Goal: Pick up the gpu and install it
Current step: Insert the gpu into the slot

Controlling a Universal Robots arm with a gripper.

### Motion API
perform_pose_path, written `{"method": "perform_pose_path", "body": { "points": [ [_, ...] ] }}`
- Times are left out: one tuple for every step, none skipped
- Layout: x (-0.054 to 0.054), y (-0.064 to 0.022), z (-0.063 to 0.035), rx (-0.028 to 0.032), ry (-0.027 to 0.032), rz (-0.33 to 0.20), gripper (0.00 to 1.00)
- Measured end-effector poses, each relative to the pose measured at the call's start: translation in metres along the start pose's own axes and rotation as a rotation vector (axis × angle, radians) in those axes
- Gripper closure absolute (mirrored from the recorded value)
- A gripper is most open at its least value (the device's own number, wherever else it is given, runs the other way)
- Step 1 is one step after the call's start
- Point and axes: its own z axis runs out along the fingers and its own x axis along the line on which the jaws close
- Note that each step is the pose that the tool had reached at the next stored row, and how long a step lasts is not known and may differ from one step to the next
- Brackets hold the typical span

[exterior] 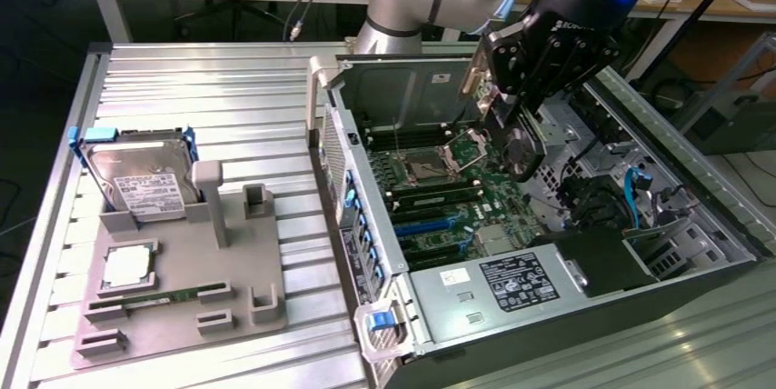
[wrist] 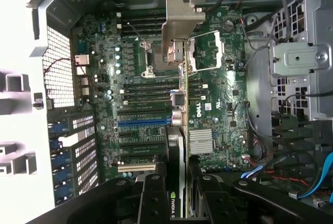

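Three spare parts sit on the grey tray (exterior: 243,271) at the exterior view's left: a hard drive (exterior: 144,184) standing on edge, a processor (exterior: 127,266) lying flat, and a green RAM stick (exterior: 158,298) in its slot. To their right lies the open computer case (exterior: 412,89), its motherboard (exterior: 437,189) exposed. Further right, the gripper (exterior: 528,89) reaches into the case, closed on the gpu (exterior: 518,144), which hangs over the board. The wrist view adds what that angle hides. It looks along the card (wrist: 175,156) edge-on, black fingers (wrist: 153,200) pressed to either face, its silver bracket (wrist: 182,15) at the far end, near the processor socket. Whether the card touches a slot cannot be told.
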Motion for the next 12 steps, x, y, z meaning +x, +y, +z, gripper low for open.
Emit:
{"method": "perform_pose_path", "body": {
  "points": [
    [0.0, 0.0, 0.0, 0.0, 0.0, -0.001, 0.73],
    [0.0, 0.0, 0.0, -0.0001, 0.0001, -0.002, 0.73],
    [0.0, 0.0, 0.0, -0.0001, 0.0002, -0.004, 0.73],
    [0.0, 0.0, 0.0, -0.0001, 0.0002, -0.005, 0.73],
    [0.0, 0.0, 0.0, -0.0001, 0.0003, -0.006, 0.73],
    [0.0, 0.0, 0.0, -0.0001, 0.0003, -0.007, 0.73],
    [0.0, 0.0, 0.0, -0.0001, 0.0004, -0.008, 0.73],
    [0.0, 0.0, 0.0, -0.0002, 0.0004, -0.009, 0.73],
    [0.0, 0.0, 0.0, -0.0002, 0.0004, -0.01, 0.73],
    [0.0, 0.0, 0.0, -0.0002, 0.0005, -0.011, 0.73],
    [0.0, 0.0, 0.0, -0.0002, 0.0006, -0.012, 0.73],
    [0.0, 0.0, 0.0, -0.0002, 0.0006, -0.013, 0.73]
  ]
}}
